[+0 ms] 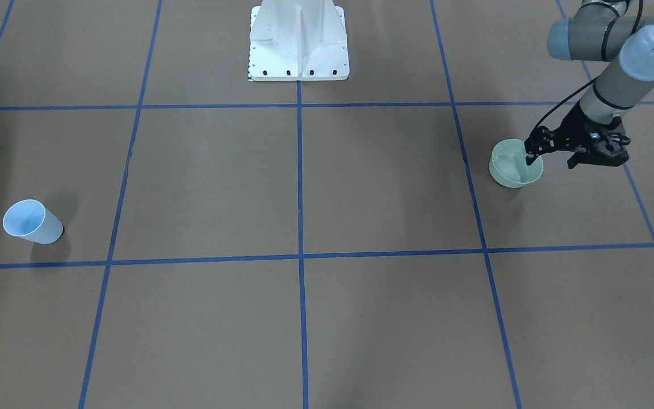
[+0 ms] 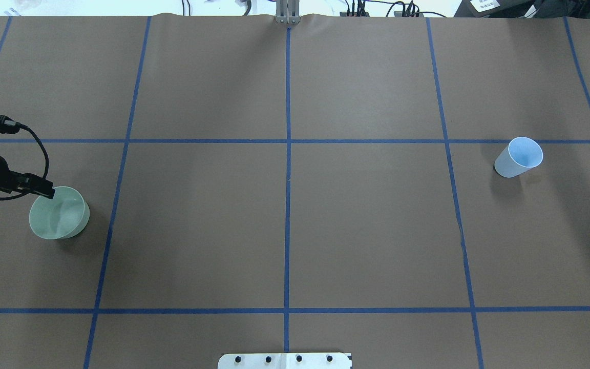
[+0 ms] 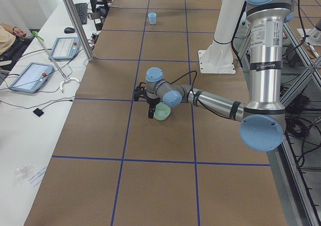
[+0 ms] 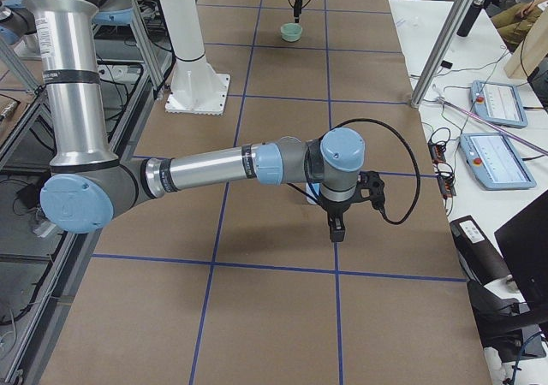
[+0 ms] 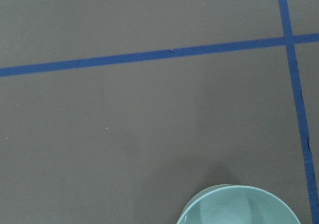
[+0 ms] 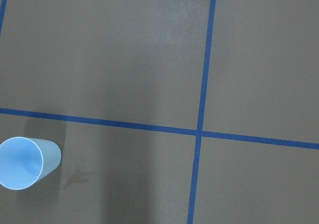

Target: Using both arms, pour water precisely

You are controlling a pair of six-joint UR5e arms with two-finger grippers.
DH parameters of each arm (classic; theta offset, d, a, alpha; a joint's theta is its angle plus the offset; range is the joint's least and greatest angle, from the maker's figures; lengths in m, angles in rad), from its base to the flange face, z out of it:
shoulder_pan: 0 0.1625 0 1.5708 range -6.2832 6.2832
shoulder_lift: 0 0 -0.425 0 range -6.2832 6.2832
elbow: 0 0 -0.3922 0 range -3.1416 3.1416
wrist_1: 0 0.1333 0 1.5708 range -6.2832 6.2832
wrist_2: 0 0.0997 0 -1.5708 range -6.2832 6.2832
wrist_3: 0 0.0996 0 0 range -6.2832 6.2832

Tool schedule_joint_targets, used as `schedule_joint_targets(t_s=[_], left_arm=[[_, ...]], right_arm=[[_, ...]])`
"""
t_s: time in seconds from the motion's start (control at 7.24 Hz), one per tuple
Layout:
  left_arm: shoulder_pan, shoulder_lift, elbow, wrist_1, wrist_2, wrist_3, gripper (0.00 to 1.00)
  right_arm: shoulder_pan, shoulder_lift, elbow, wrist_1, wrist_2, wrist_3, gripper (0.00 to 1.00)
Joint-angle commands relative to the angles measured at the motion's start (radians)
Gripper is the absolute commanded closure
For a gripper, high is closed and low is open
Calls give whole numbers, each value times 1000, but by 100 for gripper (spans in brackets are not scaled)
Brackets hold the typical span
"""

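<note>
Black left gripper [image 1: 550,161] sits with jaws spread over the rim of the pale green round bowl [image 1: 511,170], the black right gripper [image 4: 336,229] is empty, high over the table, can't tell whether its jaws are spread.

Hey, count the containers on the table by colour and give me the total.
Pale green bowl: 1
Light blue cup: 1
Total: 2

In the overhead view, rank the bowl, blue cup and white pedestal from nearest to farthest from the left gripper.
1. The bowl, on the left side, at the left gripper.
2. The pedestal, bottom centre.
3. The cup, far right.
</note>
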Motion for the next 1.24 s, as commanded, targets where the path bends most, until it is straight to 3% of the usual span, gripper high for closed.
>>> schedule_joint_targets(t_s=[0.0, 0.55, 0.69, 0.83, 0.97, 1.1], left_arm=[[42, 6, 10, -6, 10, 2, 11], [42, 15, 57, -11, 10, 83, 19], [42, 14, 57, -13, 8, 83, 37], [43, 14, 56, -13, 1, 83, 77], [42, 14, 54, -16, -1, 85, 100], [42, 15, 53, -40, -6, 83, 100]], right_arm=[[-1, 0, 1, 0, 0, 0, 0], [-1, 0, 2, 0, 0, 0, 0], [-1, 0, 2, 0, 0, 0, 0], [-1, 0, 5, 0, 0, 0, 0], [-1, 0, 7, 0, 0, 0, 0], [-1, 0, 8, 0, 0, 0, 0]])
